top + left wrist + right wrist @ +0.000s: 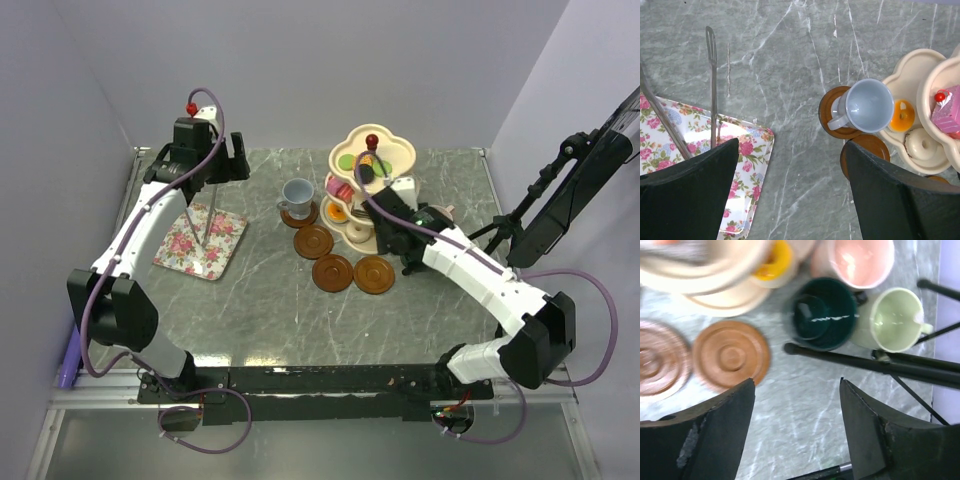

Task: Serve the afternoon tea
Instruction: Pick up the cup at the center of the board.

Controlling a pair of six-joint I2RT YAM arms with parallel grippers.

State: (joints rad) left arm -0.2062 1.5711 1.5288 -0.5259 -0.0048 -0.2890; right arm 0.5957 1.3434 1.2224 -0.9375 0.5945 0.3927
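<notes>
The cream three-tier stand (pixel 385 150) with a red knob (pixel 371 140) holds small cakes at the back centre. A grey-blue mug (pixel 296 196) stands on a brown saucer (pixel 303 217); three bare saucers (pixel 333 272) lie in front. My left gripper (pixel 212 165) is open and empty, high above the tray; in its view (pixel 791 145) the mug (pixel 867 105) is ahead on the right. My right gripper (pixel 408 250) is open and empty over bare table (pixel 796 382). Ahead of it stand the dark green (pixel 825 312), pink (pixel 860 260) and light green (pixel 895 317) mugs, right of the stand.
A floral tray (pixel 225 250) with thin metal tongs (pixel 205 215) lies at the left. A black tripod (pixel 530 200) stands at the right edge; its legs (pixel 865 362) cross the table just in front of the mugs. Walls close the left and back.
</notes>
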